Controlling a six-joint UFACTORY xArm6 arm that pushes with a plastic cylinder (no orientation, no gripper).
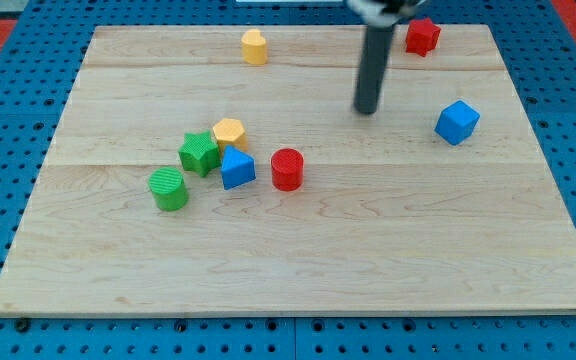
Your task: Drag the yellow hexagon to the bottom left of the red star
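Observation:
A yellow hexagon (229, 132) lies left of centre, touching a green star (199, 153) on its left and a blue block (236, 168) below it. The red star (422, 36) lies at the view's top right, near the board's top edge. My tip (367, 109) rests on the board below and to the left of the red star, far to the right of the yellow hexagon. It touches no block.
A second yellow block (255, 47) lies at the top centre. A blue cube (457, 122) is right of my tip. A red cylinder (287, 169) and a green cylinder (169, 189) flank the cluster. The wooden board (298, 280) sits on a blue pegboard.

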